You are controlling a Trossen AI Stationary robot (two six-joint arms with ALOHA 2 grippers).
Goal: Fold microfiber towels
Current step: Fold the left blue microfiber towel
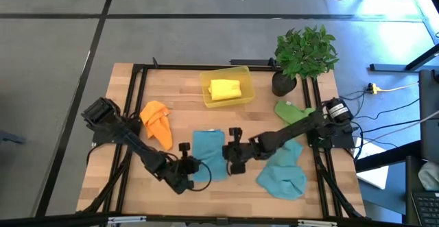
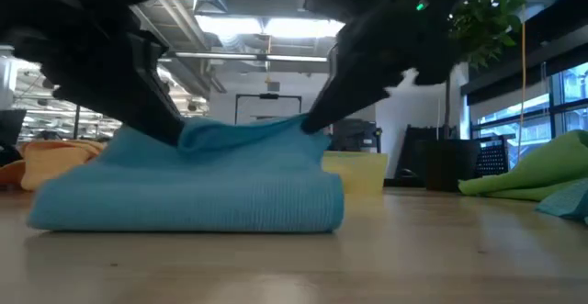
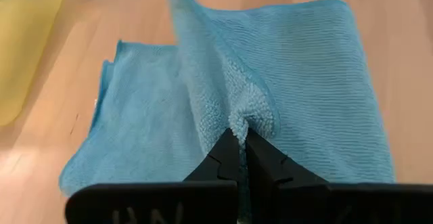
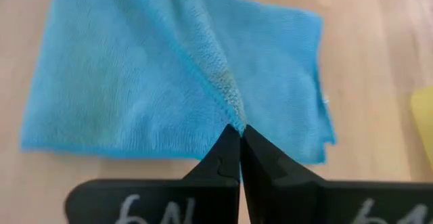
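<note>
A teal-blue towel lies folded in the middle of the table near its front edge, resting on its lower layers. My left gripper is shut on it at its left side and my right gripper is shut on it at its right side. In the low view the towel's top layer rises in a ridge between the two grippers. A second teal-blue towel lies crumpled to the right. An orange towel lies crumpled on the left, and a green towel by the plant pot. My left gripper pinches a hemmed corner of the towel's top layer between its two fingers. It comes slanting down from the table's left. That corner is raised off the towel, while the rest lies on the table. My right gripper pinches the hemmed edge of the top layer between its two fingers, slanting down from the table's right. The pinched edge stands up in a ridge above the layers below, which lie flat.
A translucent yellow bin with a folded yellow towel in it stands at the back middle. A potted plant stands at the back right corner. Bare wood shows at the front left.
</note>
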